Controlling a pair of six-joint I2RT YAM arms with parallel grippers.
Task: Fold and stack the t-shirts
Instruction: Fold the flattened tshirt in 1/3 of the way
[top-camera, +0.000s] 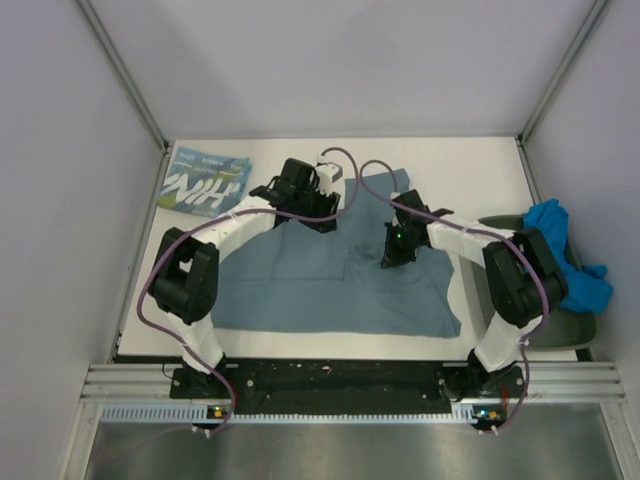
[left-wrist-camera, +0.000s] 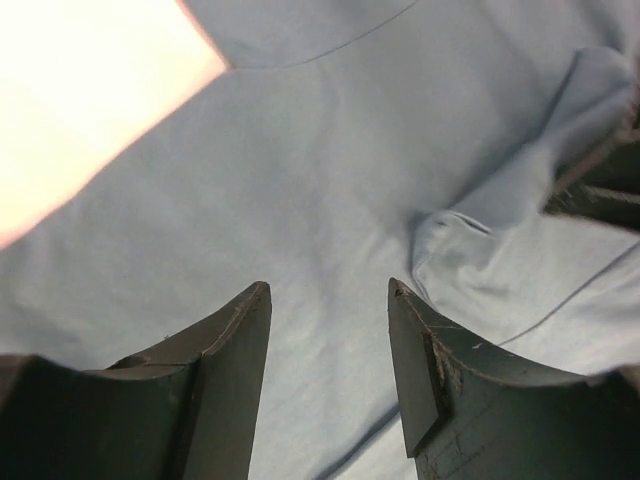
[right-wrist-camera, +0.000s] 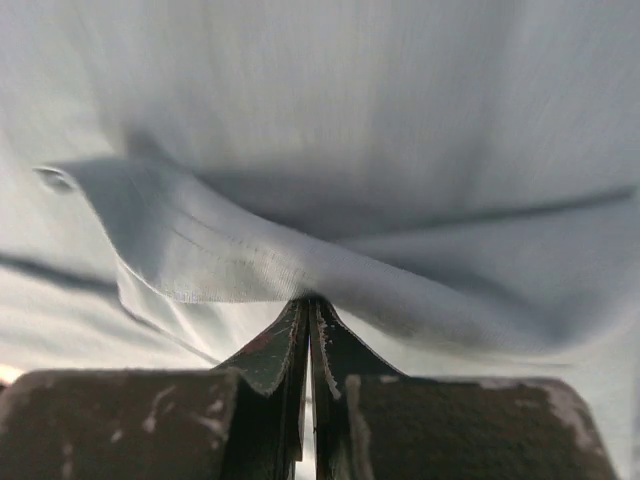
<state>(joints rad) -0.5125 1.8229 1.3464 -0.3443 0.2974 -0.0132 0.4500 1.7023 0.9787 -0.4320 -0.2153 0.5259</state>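
The plain slate-teal t-shirt (top-camera: 330, 285) lies spread across the table's middle. The teal NIH t-shirt (top-camera: 205, 182) lies folded at the back left. The bright blue t-shirt (top-camera: 565, 255) is bunched at the right on the tray. My left gripper (top-camera: 325, 222) hovers open over the slate shirt's upper part, its fingers (left-wrist-camera: 235, 340) apart above the cloth (left-wrist-camera: 330, 200). My right gripper (top-camera: 392, 260) is shut on a fold of the slate shirt (right-wrist-camera: 240, 260), pinched at the tips (right-wrist-camera: 308, 305), over the shirt's right half.
A dark grey-green tray (top-camera: 560, 320) sits at the table's right edge under the bright blue shirt. White table surface (top-camera: 460, 170) shows at the back right. Grey walls close in the sides and back.
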